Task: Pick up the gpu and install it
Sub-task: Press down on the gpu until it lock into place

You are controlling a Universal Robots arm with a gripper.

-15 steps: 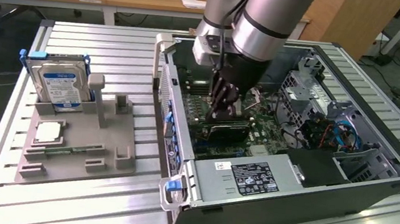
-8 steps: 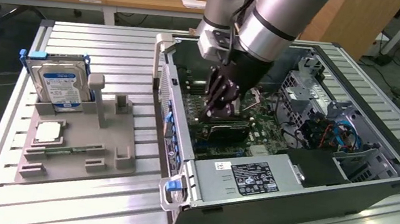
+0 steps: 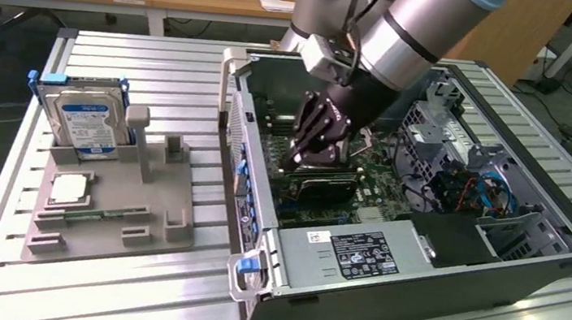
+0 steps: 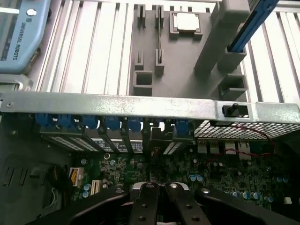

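GPU card [image 3: 325, 183] is sitting inside the open computer case [image 3: 535, 264], standing on edge as a dark card just beneath the gripper [image 3: 302, 160] on the green motherboard [image 3: 383, 190], near the case's rear wall with its expansion slots. The black gripper is reaching down into the case from above, its fingers pressed together, with their tips right at the card's upper edge; whether they are actually pinching the card cannot be told. In the wrist view the closed fingers [image 4: 146, 202] are hanging over the motherboard [image 4: 225, 171], facing the row of blue slot clips [image 4: 112, 123] under the case's metal rim [image 4: 140, 104].

Outside the case, toward the exterior view's left, a grey parts fixture [image 3: 111, 204] is resting on the slatted metal table [image 3: 167, 64]. A silver hard drive [image 3: 88, 121] with a blue label is standing upright in it, a square CPU chip [image 3: 70, 188] is lying flat, and a narrow green RAM stick [image 3: 99, 213] is lying beside that.
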